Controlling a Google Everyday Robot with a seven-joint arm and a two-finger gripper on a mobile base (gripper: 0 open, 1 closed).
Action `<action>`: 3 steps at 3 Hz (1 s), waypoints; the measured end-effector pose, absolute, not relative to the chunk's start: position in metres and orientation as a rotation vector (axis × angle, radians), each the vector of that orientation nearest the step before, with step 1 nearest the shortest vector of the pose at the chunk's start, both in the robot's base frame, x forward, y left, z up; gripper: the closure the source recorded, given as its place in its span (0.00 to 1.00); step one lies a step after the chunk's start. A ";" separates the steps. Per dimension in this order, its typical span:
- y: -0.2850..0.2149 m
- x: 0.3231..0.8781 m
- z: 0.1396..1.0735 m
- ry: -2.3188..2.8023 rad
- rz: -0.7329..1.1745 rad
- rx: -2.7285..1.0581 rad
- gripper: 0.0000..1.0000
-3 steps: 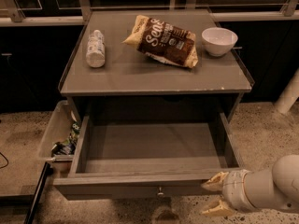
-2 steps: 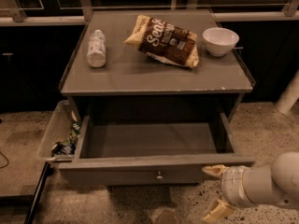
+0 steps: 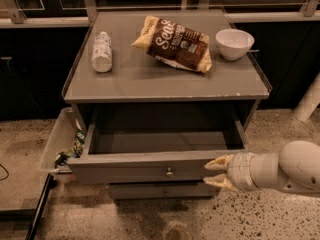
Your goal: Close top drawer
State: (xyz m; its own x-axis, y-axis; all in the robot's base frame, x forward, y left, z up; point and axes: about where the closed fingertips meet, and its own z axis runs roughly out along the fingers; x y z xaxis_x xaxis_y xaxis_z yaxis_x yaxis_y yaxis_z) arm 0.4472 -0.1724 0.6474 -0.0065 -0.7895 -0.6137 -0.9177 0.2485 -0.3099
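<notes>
The top drawer (image 3: 145,168) of the grey cabinet (image 3: 165,84) stands partly pulled out, and what shows of its inside is empty. Its flat front carries a small round metal knob (image 3: 169,173). My gripper (image 3: 216,172) comes in from the right on a white arm. Its two cream fingers are spread apart and empty, with the tips against the right end of the drawer front. A matching lower drawer (image 3: 160,190) shows just beneath, its front only slightly out.
On the cabinet top lie a white bottle (image 3: 102,51), a brown chip bag (image 3: 172,43) and a white bowl (image 3: 234,44). A clear bin (image 3: 57,144) with small items hangs at the cabinet's left. A white post (image 3: 307,101) stands at the right on the speckled floor.
The top drawer has slid inward toward the cabinet. My gripper has moved forward with the drawer front, staying at its right end.
</notes>
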 end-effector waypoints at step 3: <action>-0.179 0.486 0.651 1.751 0.175 -1.600 0.00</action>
